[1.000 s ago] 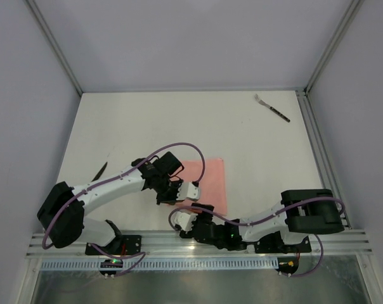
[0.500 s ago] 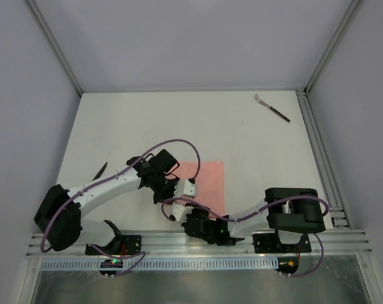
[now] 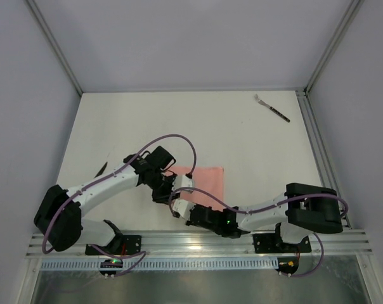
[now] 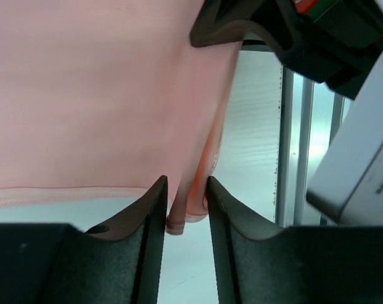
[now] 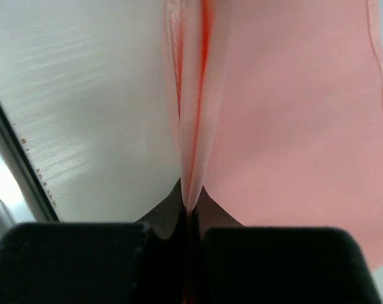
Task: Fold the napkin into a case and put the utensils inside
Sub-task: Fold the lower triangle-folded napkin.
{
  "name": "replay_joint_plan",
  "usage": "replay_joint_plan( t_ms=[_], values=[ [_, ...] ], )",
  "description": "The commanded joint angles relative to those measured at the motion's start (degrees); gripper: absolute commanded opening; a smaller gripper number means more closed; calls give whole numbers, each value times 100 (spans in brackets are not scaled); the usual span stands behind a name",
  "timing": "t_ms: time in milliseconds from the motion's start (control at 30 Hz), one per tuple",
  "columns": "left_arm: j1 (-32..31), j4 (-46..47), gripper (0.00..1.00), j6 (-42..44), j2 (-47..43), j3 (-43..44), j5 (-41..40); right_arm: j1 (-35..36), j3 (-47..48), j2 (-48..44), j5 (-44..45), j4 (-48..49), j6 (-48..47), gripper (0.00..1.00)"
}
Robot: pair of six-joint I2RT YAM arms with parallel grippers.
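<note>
The salmon-pink napkin (image 3: 207,180) lies near the table's front edge, between both arms. My right gripper (image 3: 179,204) is shut on a raised fold of the napkin (image 5: 293,126), the cloth pinched tight between the right gripper (image 5: 190,206) jaws. My left gripper (image 3: 170,191) sits just beside it at the cloth's left corner. In the left wrist view the left gripper (image 4: 186,190) jaws stand slightly apart, and a doubled corner of the napkin (image 4: 84,95) hangs loose between them. The fork (image 3: 272,107) lies far off at the back right.
A metal rail (image 3: 242,244) runs along the near edge, right behind the grippers. A slim dark object (image 3: 101,169) lies at the table's left side. The right arm's white housing (image 4: 356,164) is close to my left gripper.
The right gripper lowered at the napkin's near-left edge and shut on it. The left gripper's jaws parted, releasing their pinch. The napkin's near edge has drawn up.
</note>
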Motion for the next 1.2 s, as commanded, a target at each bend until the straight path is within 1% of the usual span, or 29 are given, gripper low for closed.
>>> replay_joint_plan(
  t_ms=[0, 33, 133, 167, 267, 367, 433, 500, 567, 667, 700, 733, 767, 867, 900, 1000, 1033, 1167],
  values=[
    [158, -169, 35, 35, -210, 39, 179, -363, 2, -296, -1560, -802, 345, 4],
    [202, -213, 37, 35, -246, 48, 188, -434, 28, -331, -1892, -864, 327, 4],
    [422, -468, 43, 0, -430, 144, 205, -732, 221, -358, -2500, -1172, 275, 4],
    [501, -529, 44, -17, -483, 188, 205, -811, 265, -341, -2955, -1225, 257, 4],
    [852, -732, 45, -26, -650, 197, 231, -1102, 345, -323, -3615, -1296, 248, 4],
    [1081, -899, 47, -44, -799, 189, 416, -1400, 459, -244, -4109, -1427, 195, 4],
    [1134, -969, 54, -88, -887, 206, 565, -1567, 643, -165, -4549, -1559, 73, 4],
    [1239, -987, 54, -123, -922, 232, 662, -1664, 845, -60, -4952, -1866, -68, 4],
    [1389, -969, 55, -132, -949, 259, 723, -1866, 960, -7, -5208, -1954, -156, 4],
    [1582, -821, 56, -167, -940, 312, 1048, -2226, 1021, 98, -5779, -1868, -270, 4],
    [1626, -724, 59, -280, -932, 320, 1171, -2323, 1065, 151, -6146, -1850, -297, 4],
    [1670, -619, 59, -342, -914, 320, 1485, -2524, 1109, 230, -6306, -1841, -314, 4],
    [1731, -435, 61, -395, -818, 320, 1575, -2622, 1188, 413, -6473, -1893, -323, 4],
    [1750, -363, 64, -405, -590, 329, 1611, -2964, 1566, 704, -6984, -2060, -306, 4],
    [1758, -380, 68, -308, -467, 312, 1620, -3035, 1688, 845, -7063, -2060, -297, 4],
    [1750, -170, 73, -36, -282, 128, 1568, -3211, 1856, 1047, -7423, -1946, -288, 4],
    [1750, -65, 77, -9, -246, 75, 1550, -3255, 1909, 1109, -7607, -1937, -279, 4],
    [1750, 164, 79, 175, -140, -57, 1427, -3326, 2208, 1373, -7758, -2043, -262, 4]
  ],
)
